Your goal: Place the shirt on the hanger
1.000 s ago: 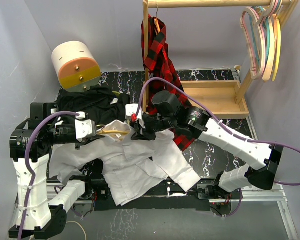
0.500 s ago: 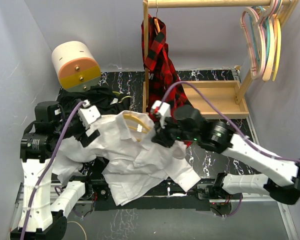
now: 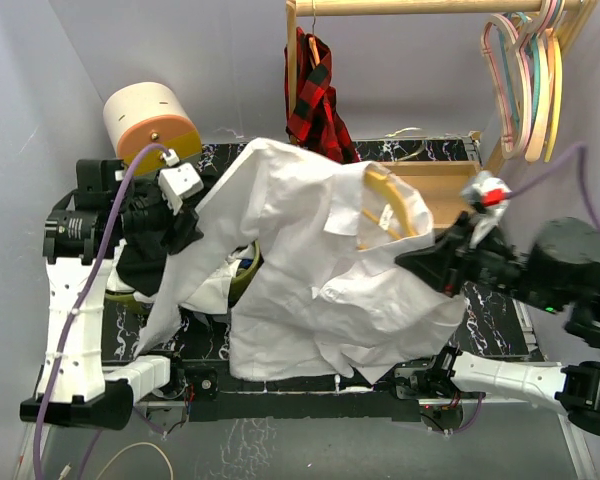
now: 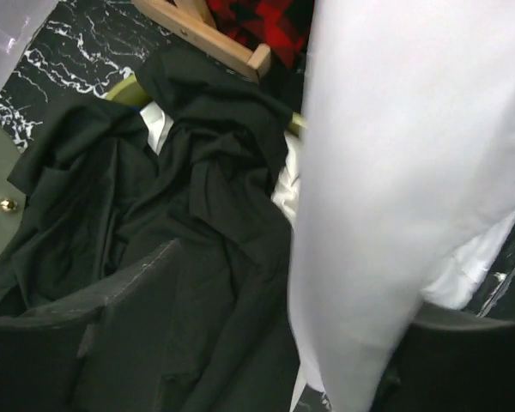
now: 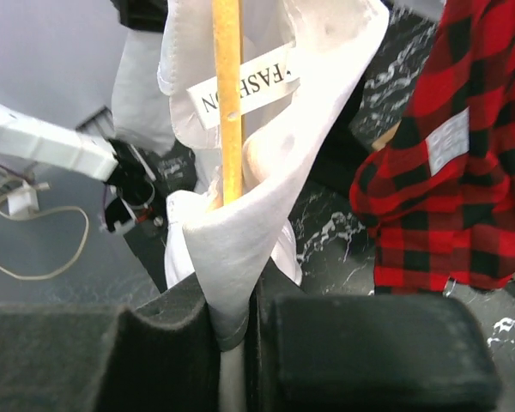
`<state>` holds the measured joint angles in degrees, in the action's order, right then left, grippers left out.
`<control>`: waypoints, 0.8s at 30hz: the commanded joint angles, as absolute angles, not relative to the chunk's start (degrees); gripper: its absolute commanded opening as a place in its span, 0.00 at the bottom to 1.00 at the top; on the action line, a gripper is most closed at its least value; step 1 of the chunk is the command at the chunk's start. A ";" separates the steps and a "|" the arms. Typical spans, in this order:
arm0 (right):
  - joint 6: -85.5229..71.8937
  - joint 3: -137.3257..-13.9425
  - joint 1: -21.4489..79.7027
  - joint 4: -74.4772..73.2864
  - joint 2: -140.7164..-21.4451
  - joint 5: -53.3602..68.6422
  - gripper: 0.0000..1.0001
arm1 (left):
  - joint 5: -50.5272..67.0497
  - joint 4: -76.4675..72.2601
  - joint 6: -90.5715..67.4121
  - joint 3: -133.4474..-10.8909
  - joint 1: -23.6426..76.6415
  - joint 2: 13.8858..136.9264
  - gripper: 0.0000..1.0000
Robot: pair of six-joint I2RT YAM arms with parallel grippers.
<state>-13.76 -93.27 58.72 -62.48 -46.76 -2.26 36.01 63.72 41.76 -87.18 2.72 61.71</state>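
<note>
The white shirt (image 3: 300, 250) hangs in the air, stretched between my two grippers above the table. The pale yellow hanger (image 3: 388, 195) sits inside its collar, near the right side. My right gripper (image 3: 420, 262) is shut on a fold of shirt cloth (image 5: 240, 232); the hanger's bar (image 5: 227, 103) rises out of that fold, right above my right gripper (image 5: 240, 300). My left gripper (image 3: 185, 215) is at the shirt's left edge. In the left wrist view my left gripper (image 4: 293, 279) has its jaws apart, with shirt cloth (image 4: 395, 172) hanging between them against the right finger.
The red-and-black plaid shirt (image 3: 315, 95) hangs on the wooden rack (image 3: 435, 190) behind. Pastel hangers (image 3: 525, 80) hang at the top right. The black garment (image 4: 180, 189) lies heaped under my left gripper. A round cream and orange drawer unit (image 3: 150, 120) stands at the back left.
The right arm rose and the two arms spread apart. The right gripper swung far to the right with the hanger and collar. The shirt came up off the table and opened out.
</note>
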 commanded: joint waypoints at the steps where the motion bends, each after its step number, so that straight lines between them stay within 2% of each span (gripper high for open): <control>1: -14.95 -102.85 58.54 -65.80 -44.66 -6.06 0.08 | 41.09 68.32 40.26 -94.66 2.64 67.09 0.51; 2: -15.43 -103.86 58.54 -67.94 -45.27 -5.98 0.08 | 41.90 67.92 40.25 -95.15 2.64 67.60 0.40; 4: -16.61 -105.06 58.54 -72.68 -47.52 -7.32 0.08 | 42.60 65.84 39.36 -95.53 2.64 68.02 0.00; 7: -19.72 -106.74 58.54 -77.05 -48.99 -12.30 0.08 | 42.22 65.42 38.42 -96.57 2.64 69.46 0.00; 11: -22.54 -112.38 58.53 -77.69 -45.35 -15.10 0.08 | 37.01 65.25 36.07 -95.60 2.66 72.35 0.00; 16: -25.49 -117.16 58.49 -77.53 -40.70 -15.24 0.08 | 34.89 59.85 34.18 -85.42 2.65 68.89 0.00; 21: -25.68 -115.78 58.65 -76.23 -38.71 -13.87 0.08 | 25.20 53.00 34.33 -74.99 2.40 66.88 0.00; 24: -25.10 -113.61 58.84 -76.21 -39.89 -11.41 0.08 | 25.53 51.85 34.67 -71.09 1.85 66.11 0.00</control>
<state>-23.92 -113.51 58.83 -87.05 -39.29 -9.26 34.89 54.68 34.44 -75.16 3.60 66.96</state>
